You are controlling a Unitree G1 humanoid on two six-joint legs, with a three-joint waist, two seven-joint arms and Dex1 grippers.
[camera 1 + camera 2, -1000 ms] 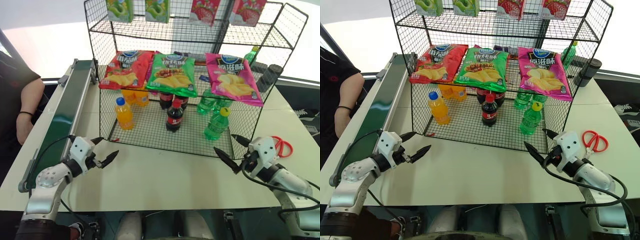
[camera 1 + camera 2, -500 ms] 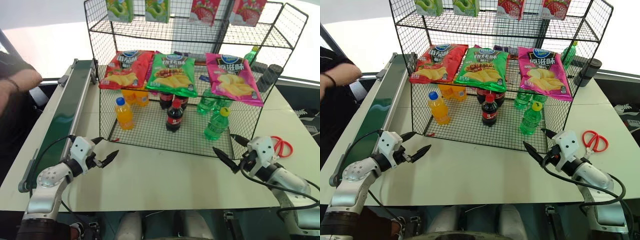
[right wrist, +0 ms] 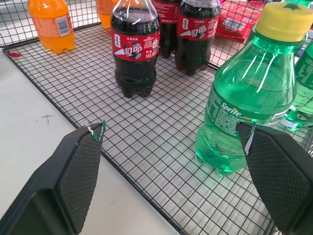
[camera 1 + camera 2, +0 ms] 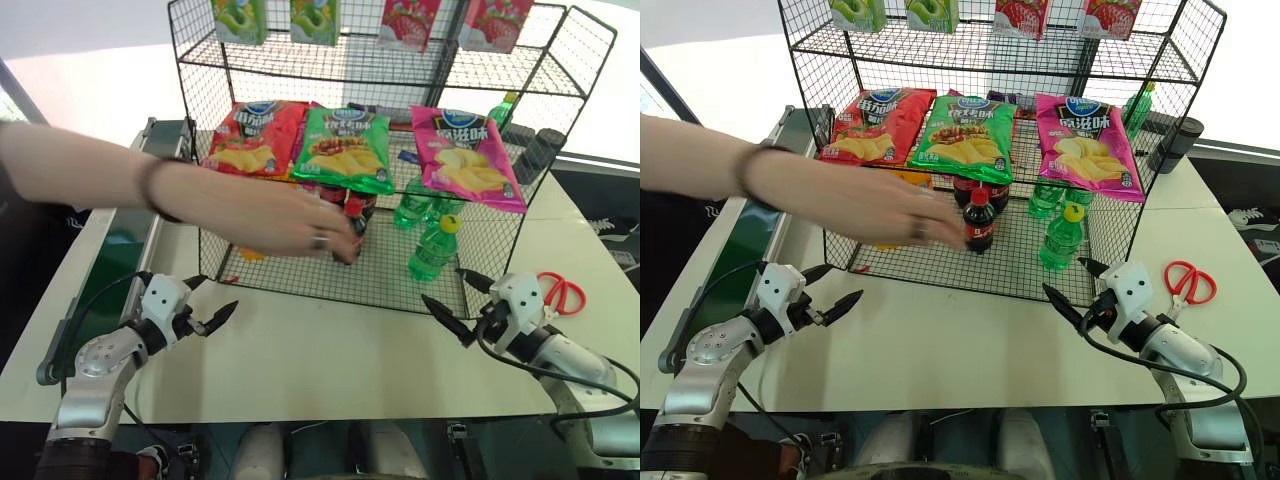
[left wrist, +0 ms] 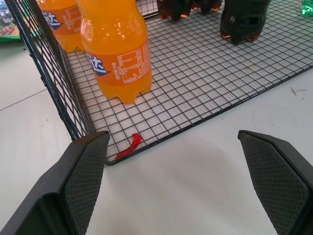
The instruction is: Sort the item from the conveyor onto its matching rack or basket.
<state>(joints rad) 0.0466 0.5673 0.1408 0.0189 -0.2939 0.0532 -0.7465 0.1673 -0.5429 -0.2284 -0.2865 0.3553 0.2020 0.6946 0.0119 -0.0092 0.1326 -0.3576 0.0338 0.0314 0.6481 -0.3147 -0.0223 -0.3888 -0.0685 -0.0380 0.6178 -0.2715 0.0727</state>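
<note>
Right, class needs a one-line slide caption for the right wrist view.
Open right gripper faces a green Sprite bottle and cola bottles on the wire rack floor.

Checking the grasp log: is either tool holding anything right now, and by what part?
Nothing is held. The left tool and the right tool both stand open over the bare table, in front of the rack.

Mock shop in lab: wire rack (image 4: 500, 235) stocked with chip bags (image 4: 348, 148), soda bottles (image 4: 433, 247); conveyor (image 4: 125, 225) along tabletop (image 4: 330, 350) left edge.
</note>
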